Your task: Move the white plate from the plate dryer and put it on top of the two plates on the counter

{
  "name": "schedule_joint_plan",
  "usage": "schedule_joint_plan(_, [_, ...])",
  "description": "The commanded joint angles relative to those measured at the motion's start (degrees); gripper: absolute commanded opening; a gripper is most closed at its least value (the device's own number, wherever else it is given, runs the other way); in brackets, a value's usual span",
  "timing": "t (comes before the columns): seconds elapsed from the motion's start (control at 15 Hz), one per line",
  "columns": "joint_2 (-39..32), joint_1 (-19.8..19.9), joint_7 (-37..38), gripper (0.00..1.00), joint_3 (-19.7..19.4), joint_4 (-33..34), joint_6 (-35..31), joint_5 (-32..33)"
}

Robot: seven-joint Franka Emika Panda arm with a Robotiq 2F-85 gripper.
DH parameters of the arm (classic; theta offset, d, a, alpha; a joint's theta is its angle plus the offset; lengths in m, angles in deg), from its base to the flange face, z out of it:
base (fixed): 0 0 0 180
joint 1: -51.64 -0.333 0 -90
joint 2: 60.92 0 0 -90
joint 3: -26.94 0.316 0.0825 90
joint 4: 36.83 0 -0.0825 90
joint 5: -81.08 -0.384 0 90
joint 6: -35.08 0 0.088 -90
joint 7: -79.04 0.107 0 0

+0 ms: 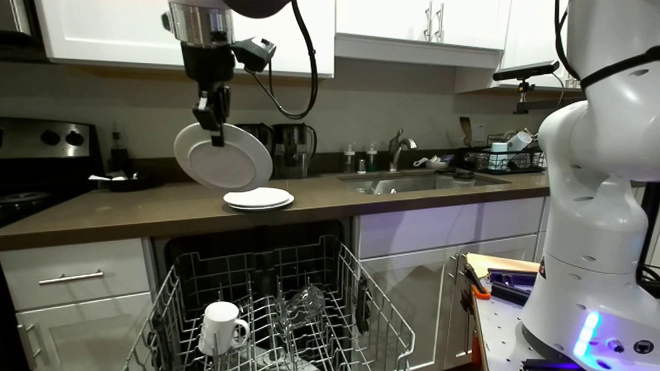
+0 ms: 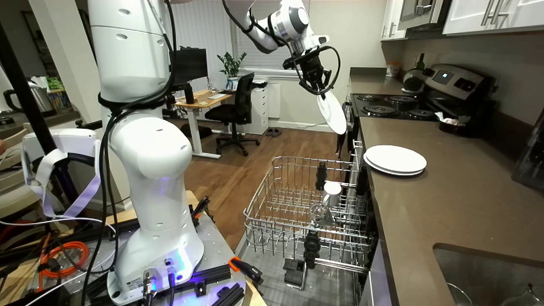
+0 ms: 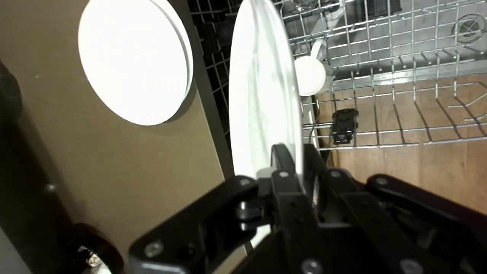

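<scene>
My gripper [image 1: 217, 136] is shut on the rim of the white plate [image 1: 221, 162], with one finger on each face. The plate hangs steeply tilted, almost on edge, in both exterior views [image 2: 332, 114]. It is above the plate dryer [image 1: 379, 289] and near the front edge of the counter [image 1: 129, 211]. The two plates [image 1: 260, 198] lie flat in a stack at the counter's front edge. In the wrist view the held plate [image 3: 262, 87] shows edge-on between the fingers [image 3: 296, 156], with the stack [image 3: 133, 61] to its left, apart from it.
A white mug [image 1: 219, 327] and a clear glass [image 1: 307, 304] are in the pulled-out rack. Pitchers [image 1: 294, 147] stand behind the stack. Upper cabinets [image 1: 289, 41] hang over the counter. The sink [image 1: 402, 184] and stove [image 2: 395, 104] are on opposite sides of the stack.
</scene>
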Motion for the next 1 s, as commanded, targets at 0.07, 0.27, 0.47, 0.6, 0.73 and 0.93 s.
schedule_joint_plan(0.07, [-1.4, 0.28, 3.57, 0.06, -1.09, 0.72, -2.66, 4.84])
schedule_joint_plan(0.27, [-4.43, 0.68, 4.26, 0.06, -2.49, 2.54, -4.21, 6.36])
schedule_joint_plan(0.47, [-9.07, 1.03, 4.93, 0.05, -4.6, 6.28, -5.54, 7.64])
schedule_joint_plan(0.6, [-12.41, 0.96, 4.91, 0.05, -6.15, 9.8, -5.7, 8.17])
schedule_joint_plan(0.73, [-15.22, 0.62, 5.32, 0.05, -7.69, 13.06, -5.75, 9.25])
schedule_joint_plan(0.93, [-19.44, 0.52, 5.79, 0.05, -9.41, 17.85, -5.64, 9.66])
